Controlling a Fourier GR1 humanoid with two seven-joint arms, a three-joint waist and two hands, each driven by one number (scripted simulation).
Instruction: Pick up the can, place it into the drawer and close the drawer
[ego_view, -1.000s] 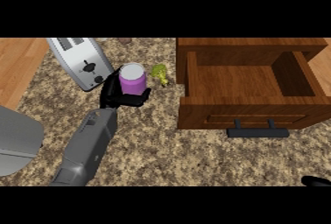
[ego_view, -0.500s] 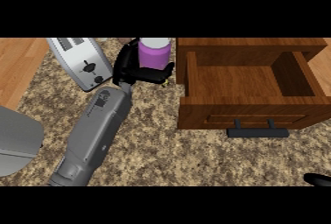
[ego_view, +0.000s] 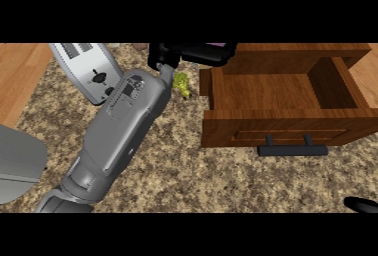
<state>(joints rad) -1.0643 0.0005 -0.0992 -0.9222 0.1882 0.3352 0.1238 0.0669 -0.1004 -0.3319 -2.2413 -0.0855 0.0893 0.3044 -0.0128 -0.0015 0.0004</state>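
My left hand (ego_view: 183, 53) sits at the top of the head view, curled round the purple can (ego_view: 217, 45). Only a thin sliver of the can shows past the hand, at the picture's upper edge. The hand and can hang over the back left corner of the open wooden drawer (ego_view: 221, 127). The drawer stands pulled out, its black handle (ego_view: 292, 149) facing me and its inside bare. My right hand (ego_view: 362, 204) shows only as a black tip at the lower right corner.
A silver toaster (ego_view: 90, 71) stands at the upper left beside my left forearm. A small green object (ego_view: 181, 88) lies between the forearm and the drawer's left wall. A grey rounded object (ego_view: 16, 165) sits at the left edge.
My left hand has lifted the can and carried it up and to the right, from beside the toaster to the drawer's back left corner. The right hand has not moved.
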